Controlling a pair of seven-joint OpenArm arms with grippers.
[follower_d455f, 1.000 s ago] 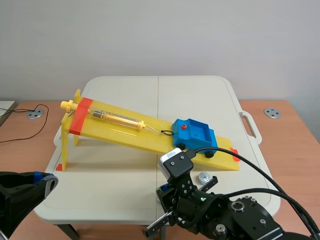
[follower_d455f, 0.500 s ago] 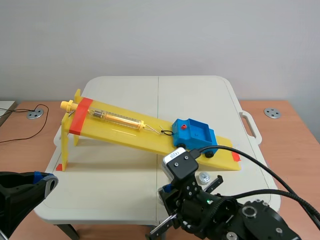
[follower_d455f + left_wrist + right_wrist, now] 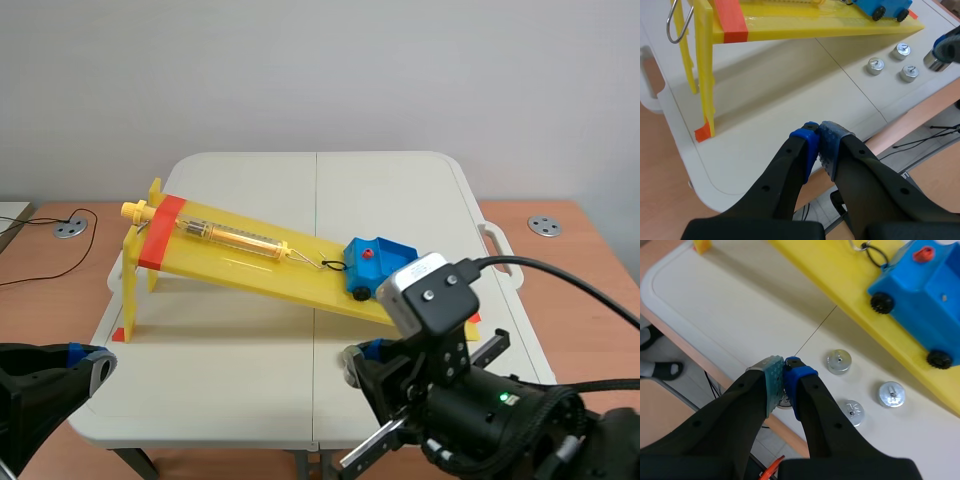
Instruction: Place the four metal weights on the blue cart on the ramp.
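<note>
Yellow ramp [image 3: 240,265] is sloping down across the table. Blue cart [image 3: 922,295], open-topped with black wheels, is sitting at the ramp's low end (half hidden by the arm in the scene view). Right gripper [image 3: 783,371] is pinching one metal weight [image 3: 935,61], mostly hidden under its pads. Left gripper [image 3: 818,142] is resting closed, holding nothing. Three silver disc weights [image 3: 838,361] are lying just beside the ramp's foot.

Blue cart [image 3: 920,285], black wheels and a red knob, sits low on the sloping yellow ramp [image 3: 840,270]. First weight [image 3: 838,361], second weight [image 3: 890,393] and third weight [image 3: 851,411], little silver discs, lie flat on the tabletop [image 3: 715,305] just beside the ramp. Fourth weight [image 3: 935,60] is pinched in the right gripper [image 3: 782,371] fingers near the tabletop's edge.
</note>
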